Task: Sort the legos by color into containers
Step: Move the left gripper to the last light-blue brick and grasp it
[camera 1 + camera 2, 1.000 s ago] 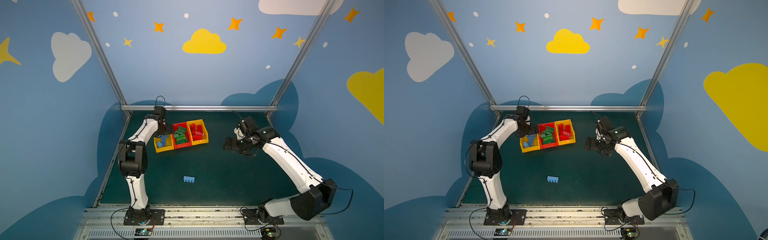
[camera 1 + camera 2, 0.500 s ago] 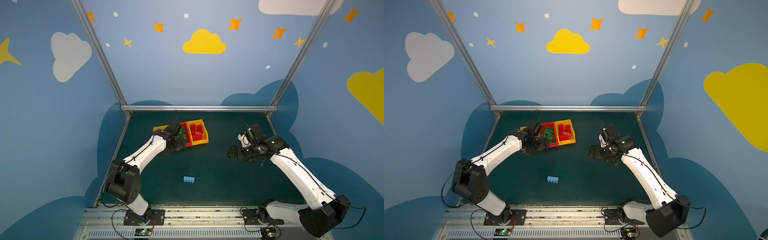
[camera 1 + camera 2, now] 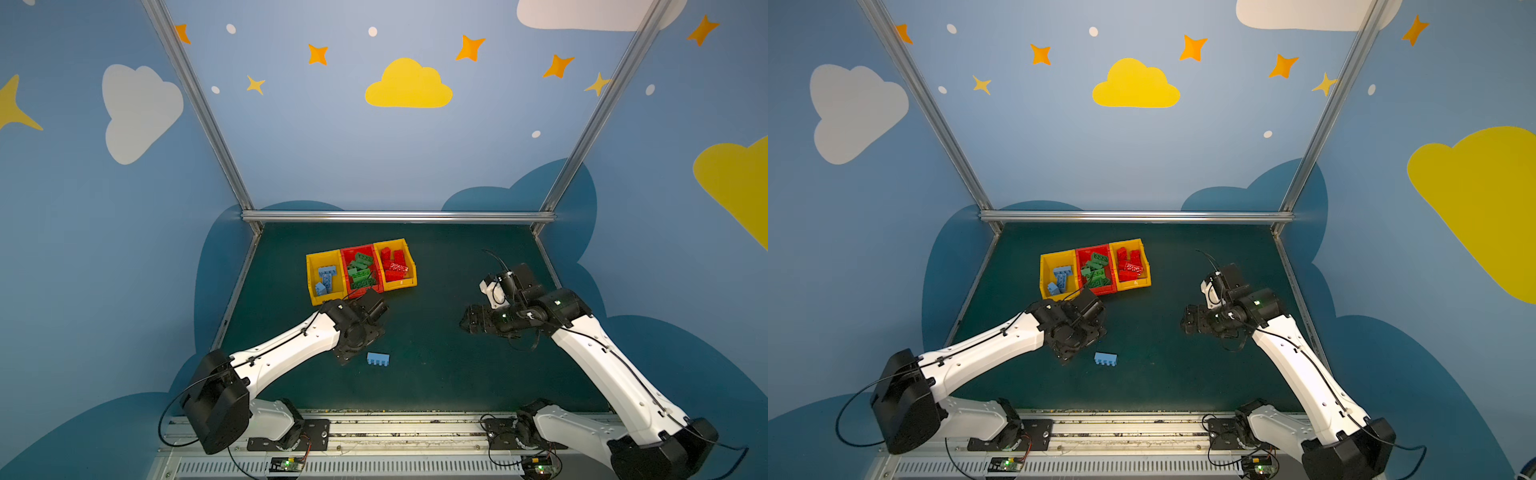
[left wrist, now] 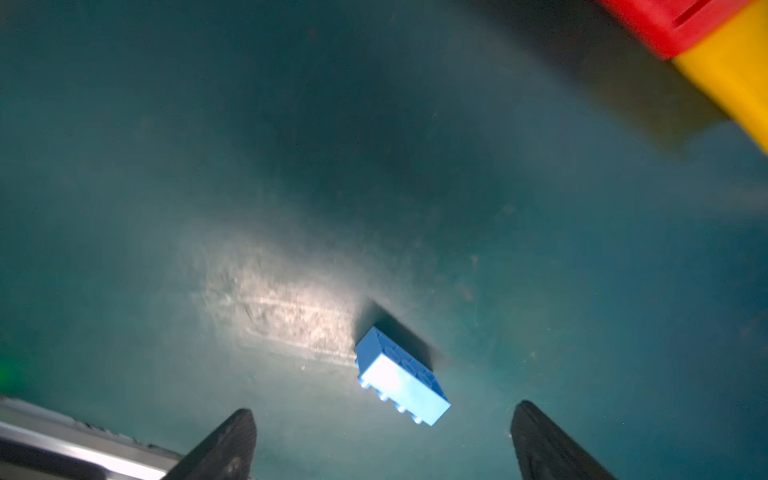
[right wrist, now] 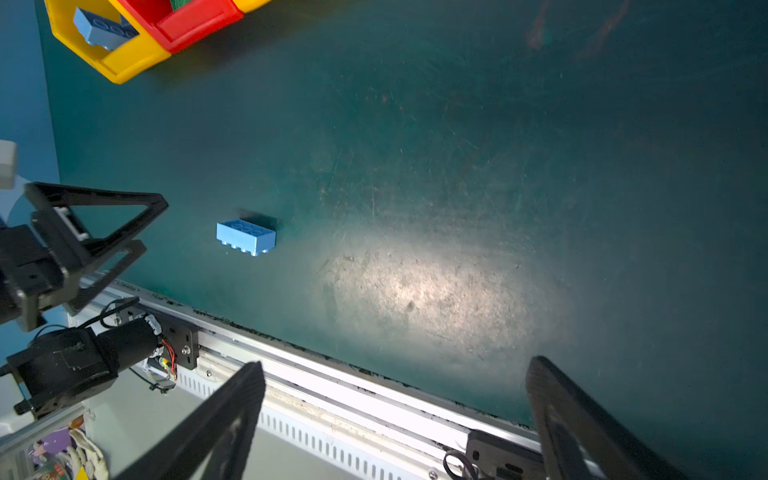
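Green mat [image 3: 436,374] carries one loose blue brick [image 3: 378,359], six o'clock of the bins [image 3: 401,284]; left gripper [image 4: 384,432] and right gripper [image 5: 397,374] spread, empty.

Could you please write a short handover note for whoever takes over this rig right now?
Tools: left tool is open and empty, close beside the loose light blue brick without touching it. The right tool is open and empty, over the mat on the right.
Done: blue bricks are in the left yellow bin, green bricks in the red middle bin, red bricks in the right yellow bin.
Left: that one brick lies on the mat, apparently on its side. It probably goes into the left yellow bin, and the left tool is nearest.
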`<action>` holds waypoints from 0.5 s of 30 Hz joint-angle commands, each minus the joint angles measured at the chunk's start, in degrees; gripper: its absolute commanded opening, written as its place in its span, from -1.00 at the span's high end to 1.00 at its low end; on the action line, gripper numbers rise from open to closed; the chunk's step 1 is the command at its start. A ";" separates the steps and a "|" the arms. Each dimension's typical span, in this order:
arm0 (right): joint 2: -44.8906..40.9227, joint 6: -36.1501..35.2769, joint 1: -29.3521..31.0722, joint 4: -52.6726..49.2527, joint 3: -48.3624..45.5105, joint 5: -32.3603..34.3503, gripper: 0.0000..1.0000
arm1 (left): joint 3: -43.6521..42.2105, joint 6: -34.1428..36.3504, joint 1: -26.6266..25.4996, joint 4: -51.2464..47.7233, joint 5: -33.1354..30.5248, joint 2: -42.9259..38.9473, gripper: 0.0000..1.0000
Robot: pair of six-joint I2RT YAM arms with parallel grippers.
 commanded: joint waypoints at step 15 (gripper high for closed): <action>-9.74 -3.46 -3.50 -7.87 -2.31 2.12 -0.92 | 2.27 -12.77 -5.09 8.08 3.83 16.60 -0.86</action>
